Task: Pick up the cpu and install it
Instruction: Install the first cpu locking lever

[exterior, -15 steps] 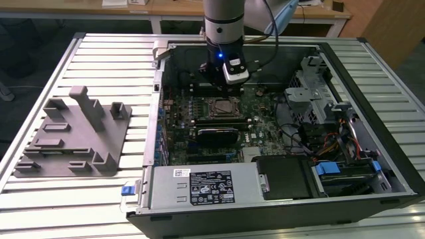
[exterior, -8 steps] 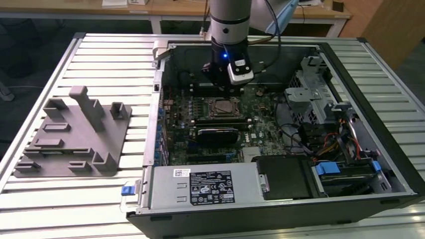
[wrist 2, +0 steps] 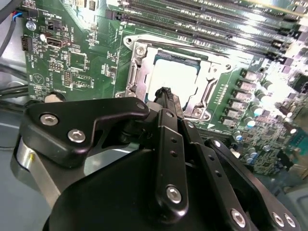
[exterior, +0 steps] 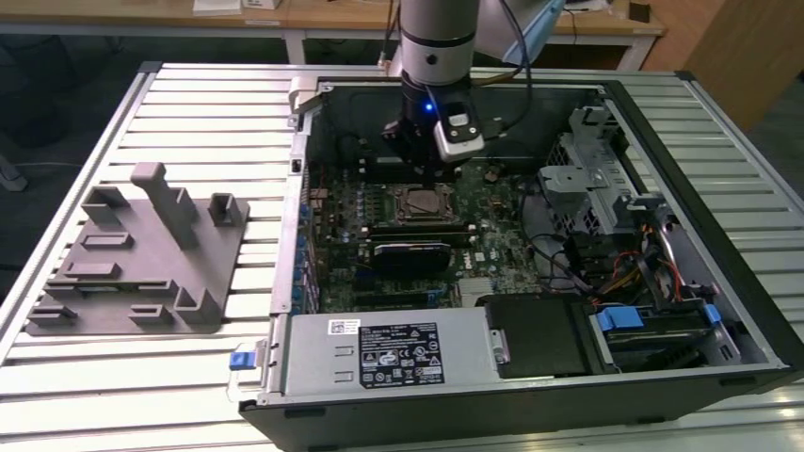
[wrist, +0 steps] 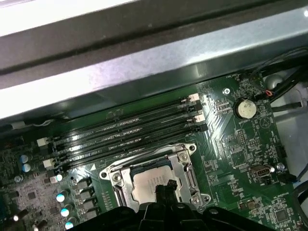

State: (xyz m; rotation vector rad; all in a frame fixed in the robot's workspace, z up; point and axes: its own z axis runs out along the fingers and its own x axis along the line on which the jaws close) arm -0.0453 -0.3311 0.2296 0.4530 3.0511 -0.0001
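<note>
Hand: the hand (wrist 2: 166,96) points straight down into the open computer case (exterior: 703,282), its fingers drawn together with the tips just over the cpu (wrist 2: 180,77); it grasps nothing
Arm: upright above the motherboard (exterior: 496,254), its upper part cut off in the exterior view
Cpu: lies flat inside the socket (wrist: 151,180); its near edge is hidden behind the fingertips in both wrist views
Grey tray: sits on the bench (exterior: 201,104), at the exterior view's left, well apart from the case

A slatted metal table (exterior: 151,377) fills a workshop; behind it stand wooden desks (exterior: 301,21) on white legs, above dark floor (exterior: 51,104).
</note>
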